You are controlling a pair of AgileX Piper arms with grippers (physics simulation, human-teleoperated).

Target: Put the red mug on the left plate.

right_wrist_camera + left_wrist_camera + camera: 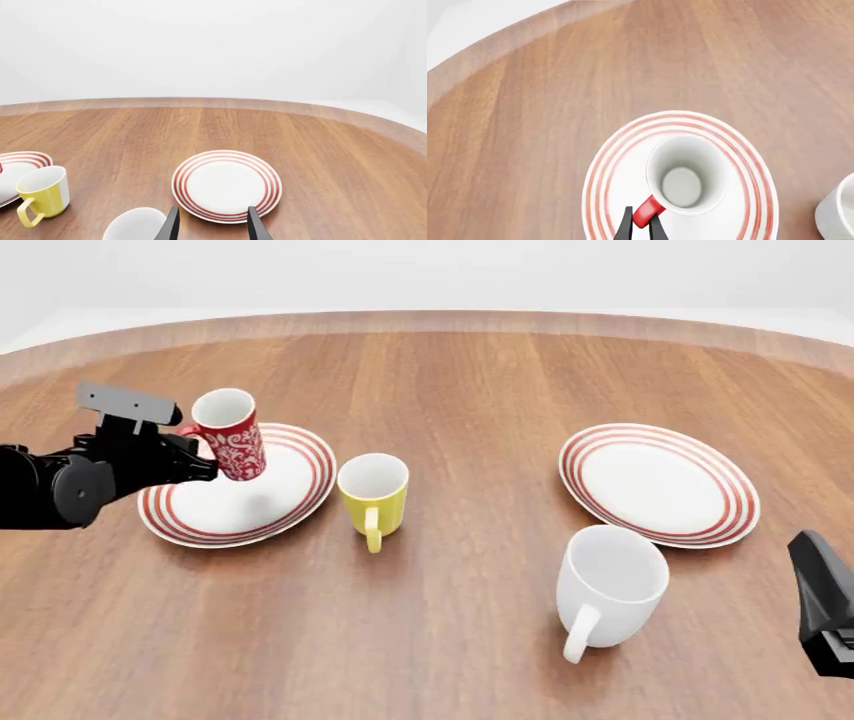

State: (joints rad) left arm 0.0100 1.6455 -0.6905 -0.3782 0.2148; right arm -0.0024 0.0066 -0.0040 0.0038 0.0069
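Observation:
The red mug (232, 437), with white floral pattern, hangs slightly tilted just above the left plate (174, 518), which has red rings. My left gripper (198, 454) is shut on the mug's red handle from the left. In the left wrist view I look down into the mug's white inside (684, 175), and the gripper (642, 226) clamps the red handle (646, 211) over the plate (602, 170). My right gripper (817, 580) is open and empty at the right front; in the right wrist view it (212, 227) points at the right plate (227, 186).
A short yellow mug (372, 490) stands just right of the left plate. A bigger white mug (610, 585) stands near the front, below the right plate (658, 483). The round wooden table's far edge (427, 320) curves along the back.

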